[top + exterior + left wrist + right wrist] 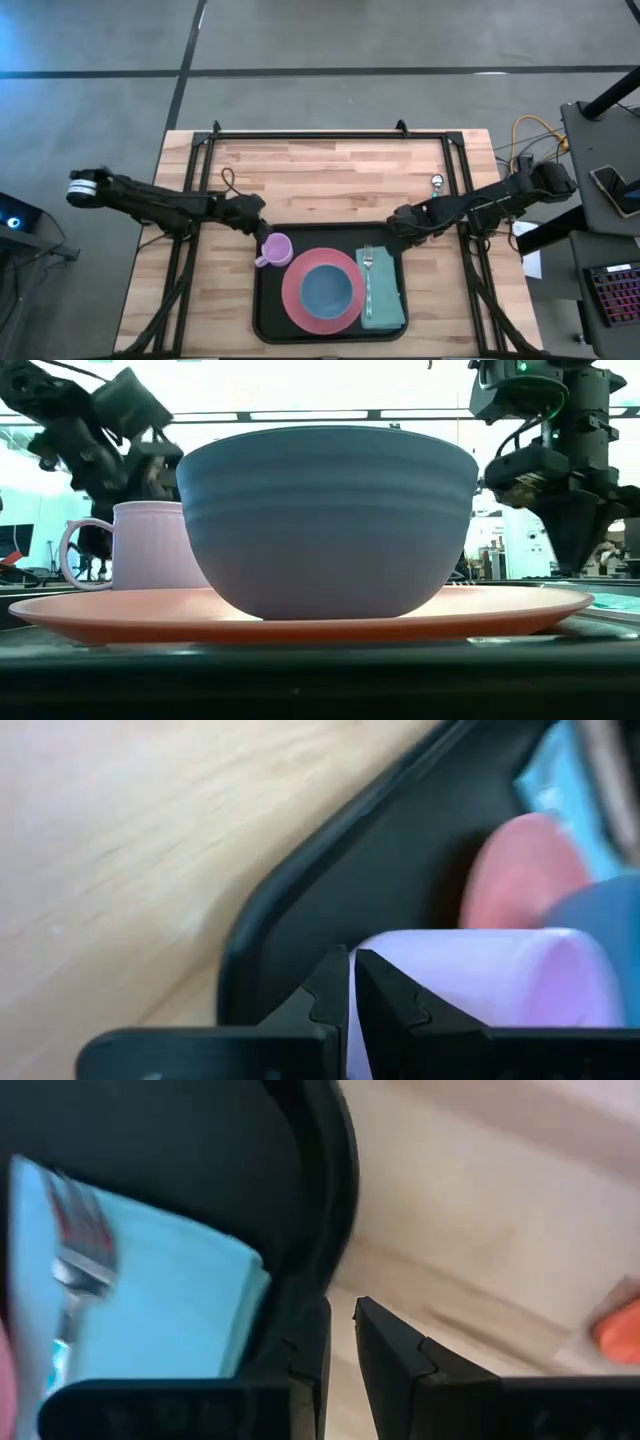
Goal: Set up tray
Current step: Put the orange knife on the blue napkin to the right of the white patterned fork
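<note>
High view: the left gripper is shut on nothing beside the mug on the tray. The right gripper, nearly closed, holds nothing beside the tray's far right corner.

Overhead looks down; low camera hugs bowl.

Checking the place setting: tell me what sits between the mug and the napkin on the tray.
In the high view, the pink plate carrying the blue bowl lies between the purple mug and the teal napkin, all on the tray.
</note>
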Robot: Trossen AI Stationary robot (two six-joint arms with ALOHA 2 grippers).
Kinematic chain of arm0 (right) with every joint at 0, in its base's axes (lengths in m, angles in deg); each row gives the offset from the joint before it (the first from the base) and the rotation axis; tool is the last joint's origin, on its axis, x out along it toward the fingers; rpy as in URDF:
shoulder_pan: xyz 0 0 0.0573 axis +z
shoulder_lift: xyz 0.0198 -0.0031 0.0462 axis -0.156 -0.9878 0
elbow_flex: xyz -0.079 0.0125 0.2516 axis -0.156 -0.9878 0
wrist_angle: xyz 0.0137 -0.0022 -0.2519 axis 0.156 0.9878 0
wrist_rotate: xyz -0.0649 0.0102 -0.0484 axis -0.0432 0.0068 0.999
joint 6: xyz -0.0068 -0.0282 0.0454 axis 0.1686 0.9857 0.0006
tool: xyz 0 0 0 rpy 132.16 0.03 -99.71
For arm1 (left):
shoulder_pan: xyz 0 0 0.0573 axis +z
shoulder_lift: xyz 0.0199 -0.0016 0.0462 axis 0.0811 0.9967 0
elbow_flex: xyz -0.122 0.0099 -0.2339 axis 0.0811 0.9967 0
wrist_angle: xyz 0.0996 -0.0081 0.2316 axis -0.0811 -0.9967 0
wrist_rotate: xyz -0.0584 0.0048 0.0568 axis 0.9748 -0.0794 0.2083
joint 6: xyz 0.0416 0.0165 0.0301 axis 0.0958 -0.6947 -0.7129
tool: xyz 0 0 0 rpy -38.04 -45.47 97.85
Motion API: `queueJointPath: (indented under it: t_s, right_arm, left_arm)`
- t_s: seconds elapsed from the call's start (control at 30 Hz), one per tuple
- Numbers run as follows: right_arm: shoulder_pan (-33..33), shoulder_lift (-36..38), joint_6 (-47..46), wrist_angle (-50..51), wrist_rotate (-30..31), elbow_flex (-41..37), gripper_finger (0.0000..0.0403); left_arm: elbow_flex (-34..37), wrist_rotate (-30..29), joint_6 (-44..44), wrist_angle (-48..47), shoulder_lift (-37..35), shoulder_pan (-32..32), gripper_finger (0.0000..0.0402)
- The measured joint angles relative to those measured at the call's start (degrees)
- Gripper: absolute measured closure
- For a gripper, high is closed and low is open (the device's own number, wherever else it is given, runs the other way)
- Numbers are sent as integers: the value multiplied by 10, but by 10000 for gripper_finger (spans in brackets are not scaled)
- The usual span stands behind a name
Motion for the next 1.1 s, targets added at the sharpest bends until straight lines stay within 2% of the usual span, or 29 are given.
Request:
queueJointPath:
  t_s: [0.1, 0.2, 0.33, 0.47, 0.6, 0.73, 0.9, 1.1]
  right_arm:
    - [-8, 15, -17, 38, 42, 14, 358]
    - [-36, 25, -7, 103, 49, 28, 343]
    - [-82, 26, 33, 183, 50, 32, 301]
    - [-130, 22, 42, 207, 36, 16, 248]
    - [-173, 14, 39, 205, 5, -18, 202]
    - [-198, 3, 43, 189, 2, -43, 176]
    - [-215, -8, 52, 181, 7, -51, 166]
    - [-254, -26, 40, 131, -7, -83, 174]
  left_arm:
    - [0, -13, 0, -2, -65, 0, 398]
    - [0, -47, 0, -5, -137, 0, 398]
    - [-1, -108, 0, -9, -223, 1, 398]
    - [-1, -151, 1, -9, -276, 1, 398]
    - [-1, -166, 0, -10, -291, 1, 398]
    - [0, -166, 0, -10, -285, 1, 398]
    - [0, -166, 0, -10, -266, 1, 398]
    - [0, -166, 0, -9, -247, 1, 398]
